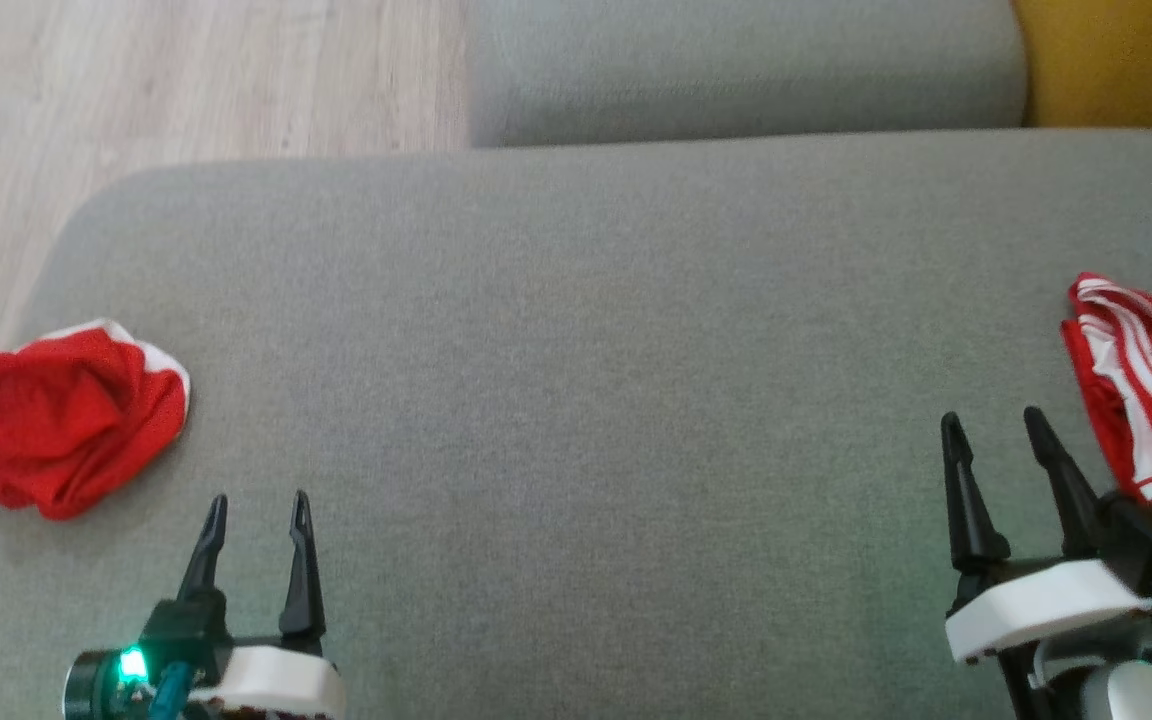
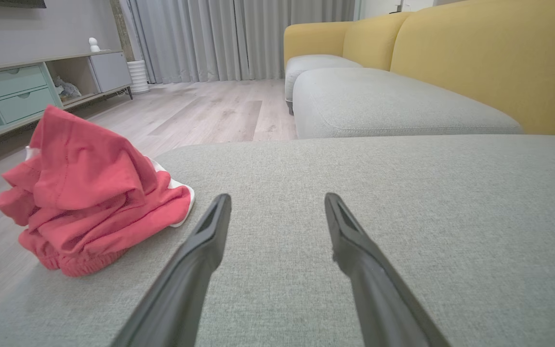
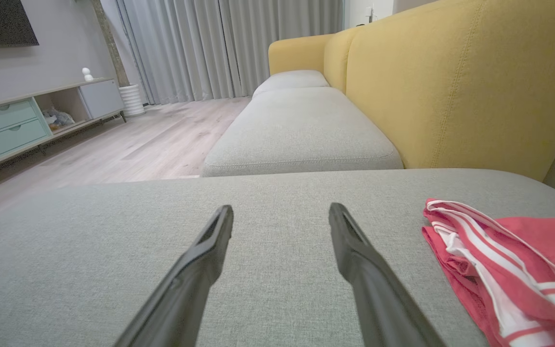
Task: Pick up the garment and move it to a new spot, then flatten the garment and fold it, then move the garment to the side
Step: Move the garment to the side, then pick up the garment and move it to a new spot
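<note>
A crumpled red garment (image 1: 61, 420) with white trim lies in a heap at the left edge of the grey cushion (image 1: 586, 350); the left wrist view has that garment (image 2: 89, 193) at left. My left gripper (image 1: 258, 510) (image 2: 277, 202) is open and empty, just right of and nearer than the heap. A second red garment (image 1: 1151, 385) with white stripes lies folded flat at the cushion's right edge, and the right wrist view shows it (image 3: 508, 260) at lower right. My right gripper (image 1: 994, 425) (image 3: 281, 212) is open and empty, just left of it.
A second grey seat cushion (image 1: 746, 65) lies beyond, with the yellow sofa back (image 1: 1121, 60) at the far right. Wooden floor (image 1: 186, 80) runs along the left. A low cabinet (image 2: 27, 91) and grey curtains (image 2: 219, 38) stand across the room.
</note>
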Controlling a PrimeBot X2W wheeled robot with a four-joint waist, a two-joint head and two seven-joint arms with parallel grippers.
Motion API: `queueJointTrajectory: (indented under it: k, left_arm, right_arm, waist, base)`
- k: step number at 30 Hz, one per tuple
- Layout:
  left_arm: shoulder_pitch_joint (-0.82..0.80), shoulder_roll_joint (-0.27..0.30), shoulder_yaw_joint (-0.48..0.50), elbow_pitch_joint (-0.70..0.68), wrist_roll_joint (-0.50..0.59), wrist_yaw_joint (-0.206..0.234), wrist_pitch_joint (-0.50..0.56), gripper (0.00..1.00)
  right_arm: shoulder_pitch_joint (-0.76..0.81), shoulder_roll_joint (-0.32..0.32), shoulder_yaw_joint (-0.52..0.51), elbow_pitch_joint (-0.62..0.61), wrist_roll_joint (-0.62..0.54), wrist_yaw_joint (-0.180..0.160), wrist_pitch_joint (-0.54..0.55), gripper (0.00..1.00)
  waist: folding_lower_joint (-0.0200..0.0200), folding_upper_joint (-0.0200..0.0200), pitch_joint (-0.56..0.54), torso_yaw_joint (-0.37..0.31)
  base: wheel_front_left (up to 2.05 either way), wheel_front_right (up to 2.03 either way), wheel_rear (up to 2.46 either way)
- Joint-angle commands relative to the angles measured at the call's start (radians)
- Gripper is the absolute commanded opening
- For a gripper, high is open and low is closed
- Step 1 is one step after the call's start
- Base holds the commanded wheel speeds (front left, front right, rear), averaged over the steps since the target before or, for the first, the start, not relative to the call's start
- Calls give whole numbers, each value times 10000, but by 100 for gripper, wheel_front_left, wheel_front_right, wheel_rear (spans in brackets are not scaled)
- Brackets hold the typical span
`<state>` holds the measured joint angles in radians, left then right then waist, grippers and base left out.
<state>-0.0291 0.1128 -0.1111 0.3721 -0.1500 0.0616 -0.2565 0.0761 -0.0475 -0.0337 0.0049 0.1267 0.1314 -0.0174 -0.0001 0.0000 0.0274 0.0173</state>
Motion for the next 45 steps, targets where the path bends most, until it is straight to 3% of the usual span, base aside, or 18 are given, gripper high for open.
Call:
queueJointTrajectory:
  k: [1, 29, 35, 40, 45]
  left_arm:
    - [-263, 156, 318, -246, -57, 24, -53, 100]
    - [-388, 302, 100, -185, -309, 95, 3, 100]
    - [-768, 302, 112, -319, -395, 102, -10, 100]
    - [-1364, 283, 126, -391, -495, -11, -33, 100]
    - [-1655, 271, 215, -461, -563, -95, -46, 100]
  right_arm:
    - [-198, -31, 289, -398, 80, -7, -8, 100]
    - [145, -28, 394, -952, 297, -7, 300, 100]
    - [70, -28, 540, -1239, 256, -7, 347, 100]
    - [-239, -28, 905, -1645, 91, -7, 471, 100]
    - [-428, -28, 1070, -1884, -93, -7, 633, 100]
  waist:
    - [1, 0, -209, -61]
    - [1, 0, -315, 62]
    - [1, 0, -22, 927]
    - [1, 0, 348, 2342]
    - [1, 0, 533, 3286]
  base:
    - [0, 0, 0]
    - [0, 0, 0]
    - [0, 0, 0]
    - [0, 0, 0]
    - [0, 0, 0]
